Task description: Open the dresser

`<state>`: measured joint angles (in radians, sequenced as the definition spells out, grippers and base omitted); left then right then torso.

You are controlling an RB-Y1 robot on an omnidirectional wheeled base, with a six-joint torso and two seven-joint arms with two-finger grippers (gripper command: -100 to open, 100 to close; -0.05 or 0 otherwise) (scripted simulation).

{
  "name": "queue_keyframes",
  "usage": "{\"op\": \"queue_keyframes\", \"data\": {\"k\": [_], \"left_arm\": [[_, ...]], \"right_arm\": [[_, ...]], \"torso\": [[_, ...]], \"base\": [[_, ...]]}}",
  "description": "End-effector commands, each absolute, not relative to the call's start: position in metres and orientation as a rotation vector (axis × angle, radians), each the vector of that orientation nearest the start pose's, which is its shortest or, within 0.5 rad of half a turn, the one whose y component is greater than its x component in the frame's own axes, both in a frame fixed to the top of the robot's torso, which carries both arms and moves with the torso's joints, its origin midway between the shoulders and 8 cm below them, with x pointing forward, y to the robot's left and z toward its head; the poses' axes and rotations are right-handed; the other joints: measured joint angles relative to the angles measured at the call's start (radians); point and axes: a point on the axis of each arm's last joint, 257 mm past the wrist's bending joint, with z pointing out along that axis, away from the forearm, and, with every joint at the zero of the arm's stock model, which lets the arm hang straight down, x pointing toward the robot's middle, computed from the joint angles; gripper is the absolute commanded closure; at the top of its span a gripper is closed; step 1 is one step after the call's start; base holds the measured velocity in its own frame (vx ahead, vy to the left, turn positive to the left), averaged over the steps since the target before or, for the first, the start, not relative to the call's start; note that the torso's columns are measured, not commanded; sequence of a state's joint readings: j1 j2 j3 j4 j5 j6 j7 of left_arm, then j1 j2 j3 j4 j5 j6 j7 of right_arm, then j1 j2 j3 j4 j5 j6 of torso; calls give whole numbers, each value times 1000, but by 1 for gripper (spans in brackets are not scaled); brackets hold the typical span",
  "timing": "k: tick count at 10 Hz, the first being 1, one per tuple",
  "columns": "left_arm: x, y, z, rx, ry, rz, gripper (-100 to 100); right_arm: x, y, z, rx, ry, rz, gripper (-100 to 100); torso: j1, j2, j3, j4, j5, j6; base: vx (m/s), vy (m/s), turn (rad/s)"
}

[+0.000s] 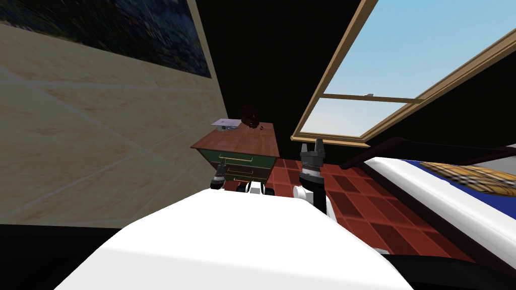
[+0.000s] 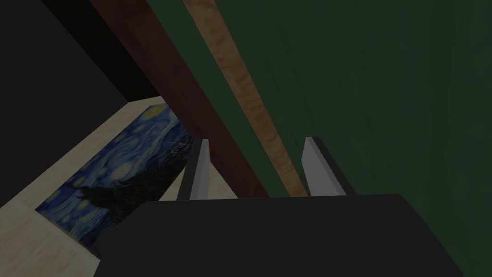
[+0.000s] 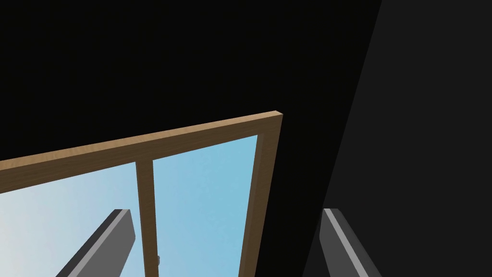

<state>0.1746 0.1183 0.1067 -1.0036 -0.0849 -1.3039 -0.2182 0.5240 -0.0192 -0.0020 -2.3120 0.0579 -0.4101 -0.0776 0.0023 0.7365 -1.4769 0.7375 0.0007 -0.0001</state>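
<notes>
Close to the dresser [image 1: 237, 142], seemingly three drawers [image 1: 245, 161], left tool [image 2: 257, 140] gapes empty; right tool [image 3: 226, 209] likewise, raised.

White arm links [image 1: 304, 193], dark joints, left gripper [image 2: 257, 139] with grey blade fingers [image 2: 312, 168], dark box

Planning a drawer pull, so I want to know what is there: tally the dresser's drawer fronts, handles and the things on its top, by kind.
Drawer fronts in view: 3
Light handles: 3
Pale flat thing on the dresser: 1
Dark round thing: 1
Small dark thing: 1
Total: 9
</notes>
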Motion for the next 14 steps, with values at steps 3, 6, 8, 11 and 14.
{"op": "queue_keyframes", "data": {"k": [3,6,8,11,14], "left_arm": [[347,292,-256,-541,905,-1047,100],[363,300,-245,-535,912,-1058,100],[375,305,-238,-533,917,-1064,100],[368,306,-243,-541,929,-1065,100],[364,306,-245,-546,939,-1070,100]], "right_arm": [[352,-277,13,706,693,1305,0],[352,-277,13,706,693,1306,0],[352,-277,13,706,693,1306,0],[352,-277,13,706,693,1306,0],[352,-277,13,706,693,1306,0]], "torso": [[-4,1,1,-1,0,1],[-6,10,6,3,-2,0],[-8,9,4,6,-5,0],[-8,5,1,4,-5,0],[-6,12,5,8,-6,-1]], "base": [[24,27,-10],[-169,-39,38],[-222,-45,44],[-146,-7,30],[-184,9,15]]}}
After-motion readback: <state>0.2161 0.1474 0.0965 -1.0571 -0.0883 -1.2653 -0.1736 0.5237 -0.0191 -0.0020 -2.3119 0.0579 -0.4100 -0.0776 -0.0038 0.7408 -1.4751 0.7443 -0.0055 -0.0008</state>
